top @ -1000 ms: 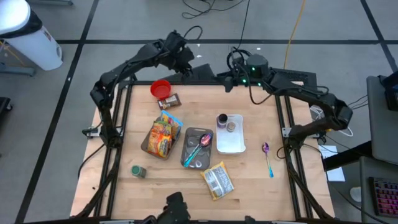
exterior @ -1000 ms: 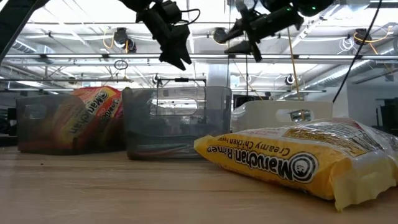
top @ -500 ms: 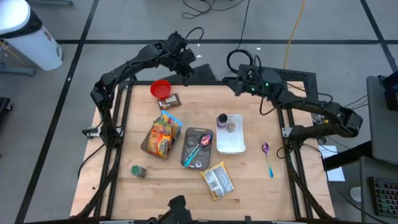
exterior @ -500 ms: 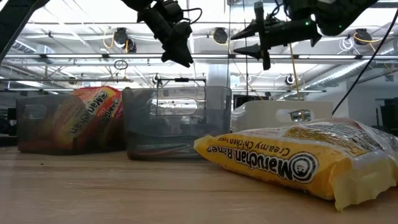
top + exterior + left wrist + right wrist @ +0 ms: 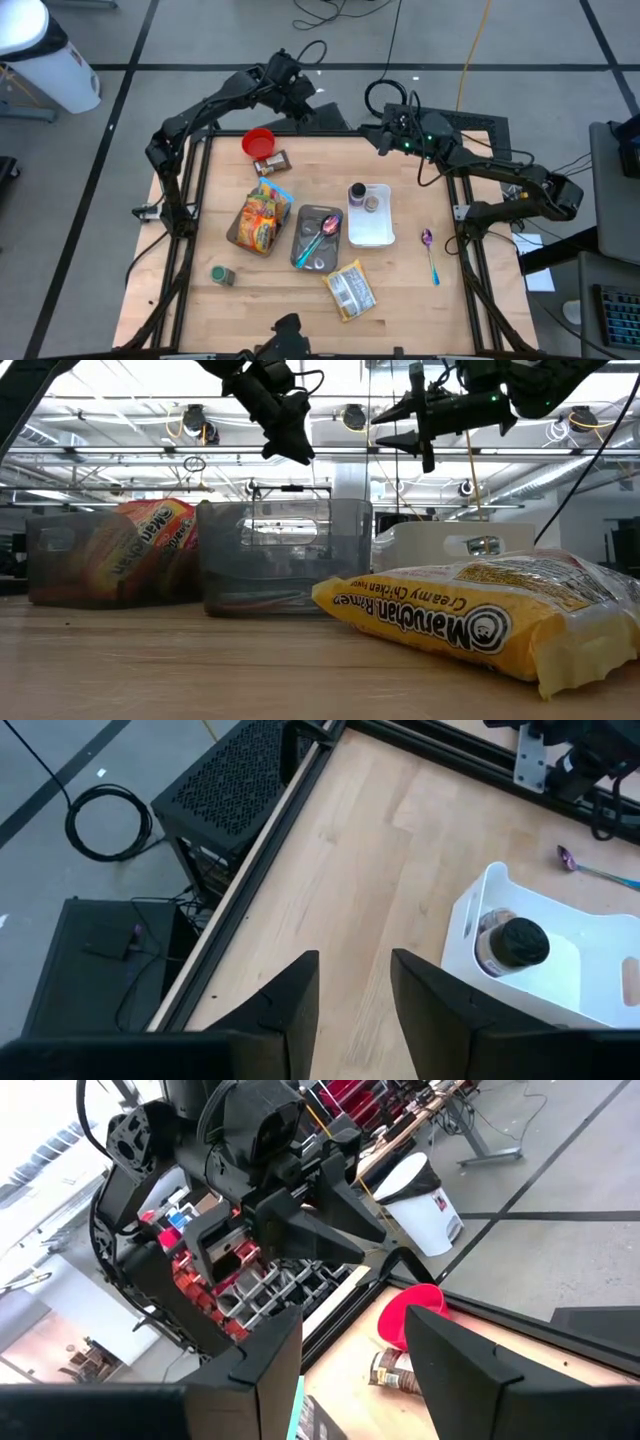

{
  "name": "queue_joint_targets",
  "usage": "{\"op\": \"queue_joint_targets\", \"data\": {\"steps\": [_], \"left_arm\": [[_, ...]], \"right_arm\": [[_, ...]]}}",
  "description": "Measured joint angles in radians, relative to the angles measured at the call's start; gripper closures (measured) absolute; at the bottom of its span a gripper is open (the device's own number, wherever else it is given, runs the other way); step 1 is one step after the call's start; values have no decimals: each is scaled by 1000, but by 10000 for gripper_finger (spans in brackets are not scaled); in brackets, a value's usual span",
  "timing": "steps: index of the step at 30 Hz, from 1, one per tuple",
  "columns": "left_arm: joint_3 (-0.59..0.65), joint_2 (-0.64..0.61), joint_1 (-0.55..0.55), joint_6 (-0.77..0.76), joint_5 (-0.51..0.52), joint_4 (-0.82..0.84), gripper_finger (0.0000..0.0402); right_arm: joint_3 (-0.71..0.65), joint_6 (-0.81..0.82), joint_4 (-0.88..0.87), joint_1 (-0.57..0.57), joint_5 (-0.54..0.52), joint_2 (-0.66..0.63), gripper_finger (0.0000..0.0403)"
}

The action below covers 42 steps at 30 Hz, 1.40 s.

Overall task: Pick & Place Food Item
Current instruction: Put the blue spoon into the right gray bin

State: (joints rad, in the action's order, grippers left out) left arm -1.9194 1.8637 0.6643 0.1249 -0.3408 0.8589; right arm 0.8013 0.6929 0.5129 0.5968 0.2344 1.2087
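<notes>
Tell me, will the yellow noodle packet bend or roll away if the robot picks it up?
The yellow noodle packet lies flat, so it probably won't roll. Its crinkled wrapper looks soft and may feel slippery. The block inside is likely stiff, light and easy to crack.

A round red plastic bowl (image 5: pixel 258 141) sits on the pale wooden table (image 5: pixel 400 270). The yellow ramen packet with black lettering (image 5: pixel 470 620) lies near a white rectangular plastic bin (image 5: pixel 372 228) and a purple spoon (image 5: pixel 429 252).

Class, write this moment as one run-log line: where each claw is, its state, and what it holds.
left claw: raised over table's far edge, open, empty | right claw: raised at far edge, open, empty | yellow noodle packet: untouched on table
</notes>
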Motion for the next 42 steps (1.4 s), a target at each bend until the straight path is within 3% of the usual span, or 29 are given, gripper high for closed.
{"op": "queue_joint_targets", "data": {"steps": [21, 23, 30, 42], "left_arm": [[0, 0, 0, -41, -6, -94, 270], [0, 0, 0, -73, -52, -125, 270], [0, -32, 4, -193, -355, -276, 270], [-1, -104, 5, -233, -375, -352, 270]], "right_arm": [[0, -51, -1, 0, -2, 0, 232], [0, -58, -1, 0, -2, 0, 232], [0, -80, -1, 0, -2, 0, 232], [0, -84, -1, 2, -68, 0, 232]]}}
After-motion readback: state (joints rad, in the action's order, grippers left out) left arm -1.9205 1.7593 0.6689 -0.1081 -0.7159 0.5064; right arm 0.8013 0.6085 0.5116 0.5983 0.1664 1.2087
